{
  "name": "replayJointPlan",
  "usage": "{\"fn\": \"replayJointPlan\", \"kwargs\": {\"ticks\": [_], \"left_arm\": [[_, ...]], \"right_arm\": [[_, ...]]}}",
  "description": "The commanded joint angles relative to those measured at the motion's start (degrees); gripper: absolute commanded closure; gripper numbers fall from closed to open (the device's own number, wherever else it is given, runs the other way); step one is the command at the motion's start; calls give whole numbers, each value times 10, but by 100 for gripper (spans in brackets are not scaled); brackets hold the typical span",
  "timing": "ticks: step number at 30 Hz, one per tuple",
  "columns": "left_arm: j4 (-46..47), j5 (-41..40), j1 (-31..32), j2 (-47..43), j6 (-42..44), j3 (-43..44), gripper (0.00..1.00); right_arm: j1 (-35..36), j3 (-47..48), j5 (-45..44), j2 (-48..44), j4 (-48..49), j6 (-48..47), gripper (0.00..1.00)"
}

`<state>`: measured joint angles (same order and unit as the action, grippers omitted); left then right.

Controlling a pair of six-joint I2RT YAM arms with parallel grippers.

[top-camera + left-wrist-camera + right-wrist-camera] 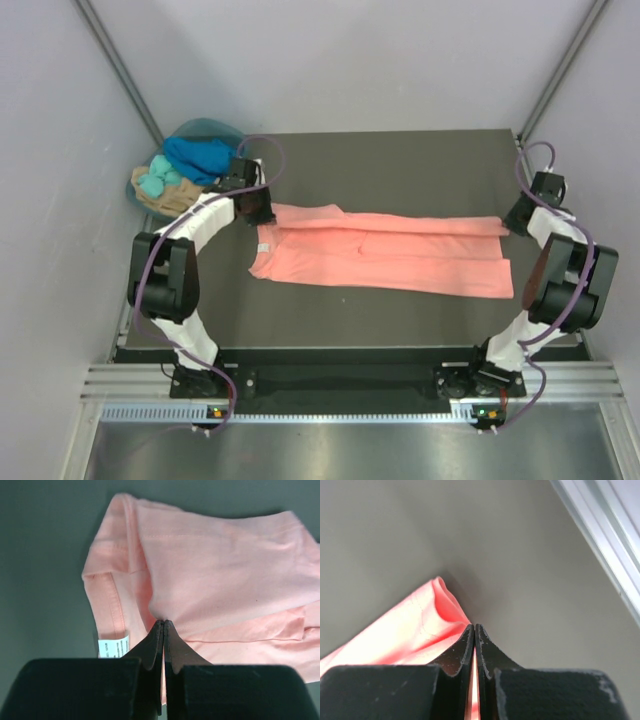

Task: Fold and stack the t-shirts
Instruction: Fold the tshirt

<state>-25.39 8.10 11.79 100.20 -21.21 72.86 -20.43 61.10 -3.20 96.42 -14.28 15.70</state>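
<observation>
A salmon-pink t-shirt lies stretched across the dark table, folded lengthwise. My left gripper is shut on its left end near the collar; in the left wrist view the pink t-shirt bunches at my closed left gripper, with a white label beside. My right gripper is shut on the right end; in the right wrist view the pink t-shirt is pinched between the fingers of my right gripper.
A basket at the back left holds blue, teal and tan garments. The dark table ends at a metal rail just right of my right gripper. Grey walls surround the table.
</observation>
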Motion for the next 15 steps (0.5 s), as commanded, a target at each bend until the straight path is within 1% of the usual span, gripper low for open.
{"fn": "replayJointPlan", "kwargs": {"ticks": [1,5,7,9,11,12,13,14,15], "left_arm": [[-33,-26,1,-23,-17,-25,100],[-48,-54,7,-20,-28,-45,100],[-58,-74,7,-19,-32,-41,100],[-72,-77,7,-12,-35,-37,100],[-83,-95,9,-6,-43,-30,99],[-90,-104,8,-8,-45,-29,92],[-93,-110,9,-16,-49,-26,87],[-94,-114,9,-21,-54,-24,82],[-102,-117,10,-26,-56,-18,70]], "right_arm": [[-12,-12,-24,-35,-2,11,100],[-12,-34,-35,-44,-7,13,100],[-12,-41,-40,-51,-9,16,100],[-12,-50,-43,-52,-15,23,98],[-12,-58,-45,-51,-21,28,88],[-12,-58,-47,-52,-34,29,82],[-12,-57,-51,-54,-43,28,72],[-12,-54,-52,-58,-52,31,70],[-12,-53,-52,-71,-64,33,68]]}}
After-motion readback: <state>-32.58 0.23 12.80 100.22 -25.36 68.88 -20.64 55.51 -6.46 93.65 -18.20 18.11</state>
